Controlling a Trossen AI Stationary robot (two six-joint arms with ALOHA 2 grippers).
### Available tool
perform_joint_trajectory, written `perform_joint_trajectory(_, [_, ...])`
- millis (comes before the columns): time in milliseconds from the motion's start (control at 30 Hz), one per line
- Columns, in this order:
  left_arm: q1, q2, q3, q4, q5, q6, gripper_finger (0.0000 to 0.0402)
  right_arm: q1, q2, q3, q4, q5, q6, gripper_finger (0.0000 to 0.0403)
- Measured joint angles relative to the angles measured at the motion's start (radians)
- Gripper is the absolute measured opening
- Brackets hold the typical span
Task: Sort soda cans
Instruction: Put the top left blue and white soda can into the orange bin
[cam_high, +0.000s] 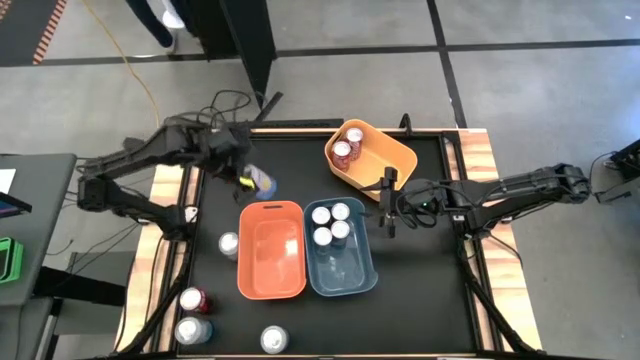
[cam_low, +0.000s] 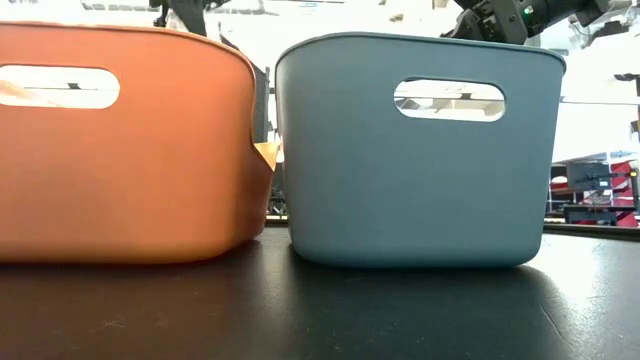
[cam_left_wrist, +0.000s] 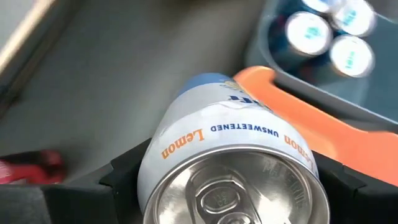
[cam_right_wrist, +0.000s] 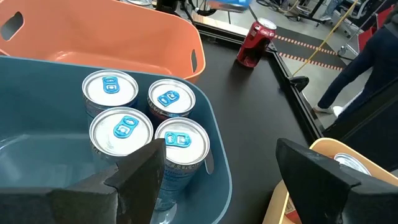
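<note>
Now silver-white can (cam_left_wrist: 230, 168) clamped between left tool (cam_high: 255, 180) fingers, above table.

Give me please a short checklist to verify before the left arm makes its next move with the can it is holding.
1. Grip: left gripper is shut on the white lemon can, one finger on each side: ok.
2. Can lifted off the table: looks so in the high view, cannot tell for sure.
3. Orange bin beside the carried can is empty, with room: ok.
4. Blue bin already holds four cans, its near half free: ok.
5. Right gripper open, empty, waiting over the gap between the blue bin and the yellow bin; it could obstruct a drop there: cannot tell.
</note>
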Motion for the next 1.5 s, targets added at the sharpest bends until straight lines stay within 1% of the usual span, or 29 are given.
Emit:
perform_joint_trajectory(133, [-0.117, 0.062, 0.0, 0.023, 0.0, -0.041, 0.0296, -0.004, 0.0, 0.0, 0.001, 0.0, 0.0, 0.0323])
perform_joint_trajectory(300, [-0.194, 0.18, 0.0, 0.021, -0.001, -0.052, 0.0296, -0.023, 0.0, 0.0, 0.002, 0.0, 0.006, 0.0323])
perform_joint_trajectory(533, [-0.212, 0.34, 0.0, 0.056, -0.038, -0.021, 0.0296, -0.026, 0.0, 0.0, 0.003, 0.0, 0.007, 0.0323])
perform_joint_trajectory(800, [-0.212, 0.473, 0.0, 0.087, -0.04, 0.012, 0.0296, -0.026, 0.0, 0.0, 0.001, 0.0, 0.008, 0.0323])
perform_joint_trajectory(933, [-0.213, 0.51, 0.0, 0.124, -0.047, 0.022, 0.0296, -0.026, 0.0, 0.0, 0.0, 0.0, 0.008, 0.0323])
perform_joint_trajectory(1067, [-0.213, 0.509, 0.0, 0.143, -0.052, 0.024, 0.0296, -0.026, 0.0, 0.0, 0.0, 0.0, 0.008, 0.0323])
perform_joint_trajectory(1267, [-0.214, 0.514, 0.0, 0.148, -0.053, 0.016, 0.03, -0.026, 0.0, 0.0, 0.0, 0.0, 0.008, 0.0323])
perform_joint_trajectory(1367, [-0.222, 0.533, -0.001, 0.154, -0.059, 0.016, 0.0308, -0.026, 0.0, 0.0, 0.0, 0.0, 0.007, 0.0323])
perform_joint_trajectory(1500, [-0.23, 0.56, -0.001, 0.16, -0.057, 0.029, 0.0307, -0.026, 0.0, 0.0, 0.0, 0.0, 0.007, 0.0323])
